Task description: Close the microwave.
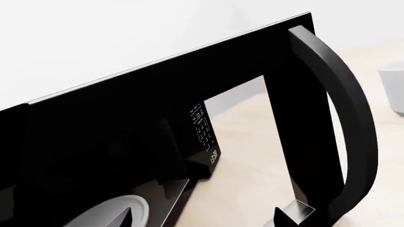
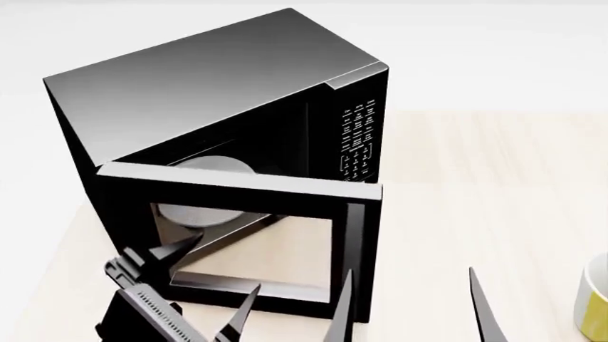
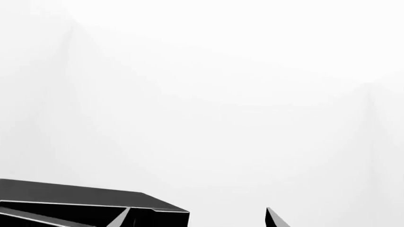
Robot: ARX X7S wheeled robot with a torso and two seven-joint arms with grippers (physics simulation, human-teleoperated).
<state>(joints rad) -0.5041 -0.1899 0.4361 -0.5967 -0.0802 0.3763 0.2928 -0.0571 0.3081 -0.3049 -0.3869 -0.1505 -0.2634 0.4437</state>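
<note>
Microwave (image 2: 218, 92) sits toward the far left of your pale wooden table (image 2: 475, 199), its door (image 2: 238, 235) swung out toward you and standing roughly half open, so the white turntable plate (image 2: 204, 192) shows inside and through the glass. Your left gripper (image 2: 204, 274) is low at the near left, just in front of the door's lower outer face, with its two dark fingers (image 2: 171, 253) spread wide and nothing between them; you cannot tell from the head view whether a fingertip touches the door. Your left wrist camera looks along the door from close by, showing the curved black handle (image 1: 344, 118) and, through the window, the white-lettered keypad (image 1: 202, 125) with its small clock. Your right gripper (image 2: 409, 306) hangs at the near centre, its pointed fingers well apart and holding nothing, just to the right of the door's free edge. Your right wrist view shows little but blank white wall and a dark corner of the microwave at its lower edge. A yellow mug with a white rim (image 2: 594, 299) stands at the table's near right, well apart from both arms. Behind everything the room is plain white.
</note>
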